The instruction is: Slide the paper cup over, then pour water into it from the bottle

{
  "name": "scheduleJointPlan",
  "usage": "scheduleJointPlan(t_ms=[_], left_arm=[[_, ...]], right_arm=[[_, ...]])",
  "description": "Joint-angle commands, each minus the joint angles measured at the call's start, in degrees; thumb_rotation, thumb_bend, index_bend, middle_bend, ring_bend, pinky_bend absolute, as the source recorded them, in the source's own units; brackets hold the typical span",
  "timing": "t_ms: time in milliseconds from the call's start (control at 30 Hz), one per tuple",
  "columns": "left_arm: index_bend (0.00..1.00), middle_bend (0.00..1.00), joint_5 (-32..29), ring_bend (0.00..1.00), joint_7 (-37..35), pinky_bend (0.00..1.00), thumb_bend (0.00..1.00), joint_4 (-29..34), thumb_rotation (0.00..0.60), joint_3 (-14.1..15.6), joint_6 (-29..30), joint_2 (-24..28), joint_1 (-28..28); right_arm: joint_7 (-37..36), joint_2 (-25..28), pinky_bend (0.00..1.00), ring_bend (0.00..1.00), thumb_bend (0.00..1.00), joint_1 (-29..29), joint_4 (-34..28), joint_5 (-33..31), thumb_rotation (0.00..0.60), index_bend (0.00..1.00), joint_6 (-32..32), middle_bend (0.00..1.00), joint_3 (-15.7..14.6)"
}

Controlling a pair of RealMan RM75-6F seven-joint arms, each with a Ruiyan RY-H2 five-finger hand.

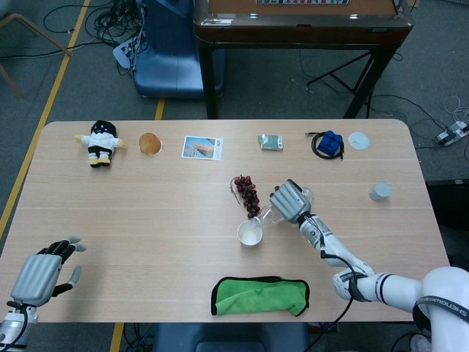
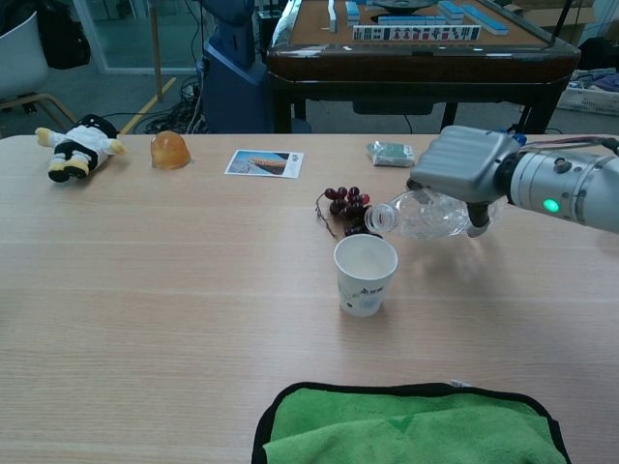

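while the right hand (image 2: pixel 462 164) has its fingers (image 2: pixel 477 217) clamped round the bottle (image 2: pixel 426 215), tipped near level, its mouth sits just short of the paper cup (image 2: pixel 365 275) rim. judgement: further tilt here risks spilling onto the surface (image 2: pixel 174 290) or the grapes (image 2: pixel 348 208) beside it. left hand (image 1: pixel 40 275) idle, fingers apart.

Wooden table (image 1: pixel 146 198) with paper cup (image 1: pixel 250 233)

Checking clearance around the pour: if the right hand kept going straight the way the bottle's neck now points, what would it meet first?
Most likely the paper cup: the right hand holds the bottle tilted, mouth just above the cup's far rim. The grapes lie close behind, so depth leaves some doubt.
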State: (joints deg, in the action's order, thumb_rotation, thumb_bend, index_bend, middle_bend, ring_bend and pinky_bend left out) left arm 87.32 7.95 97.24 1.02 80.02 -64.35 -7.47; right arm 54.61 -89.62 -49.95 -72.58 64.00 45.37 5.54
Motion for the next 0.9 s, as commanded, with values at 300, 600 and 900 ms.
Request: scheduleJointPlan(t_ms=[300,600,900], left_arm=[[0.35,0.23,0.1,0.27,-0.1,0.43,0.40,0.1,0.600,-0.1,0.1,0.1,0.0],[0.35,0.23,0.1,0.27,0.0,0.43,0.40,-0.1,0.600,0.0,-0.1,-0.1,-0.1],[0.35,0.23,0.2,0.27,0.0,0.43,0.40,-0.3,0.600,0.0,-0.2,-0.2,-0.2]], right_arm=[[8.2,0.5,0.60,0.58,0.05,-2.7,-2.6,-5.3,0.600,0.61,1.4,0.67,-1.9],[11.6,2.5,0.60,0.58,0.06,-3.9,-4.5,-7.2,0.600,0.61,3.0,0.67,-3.5],[15.3,3.4,0.60,0.58,0.06,-5.3,-6.3,-9.1,0.600,0.62,4.1,0.67,-5.2]])
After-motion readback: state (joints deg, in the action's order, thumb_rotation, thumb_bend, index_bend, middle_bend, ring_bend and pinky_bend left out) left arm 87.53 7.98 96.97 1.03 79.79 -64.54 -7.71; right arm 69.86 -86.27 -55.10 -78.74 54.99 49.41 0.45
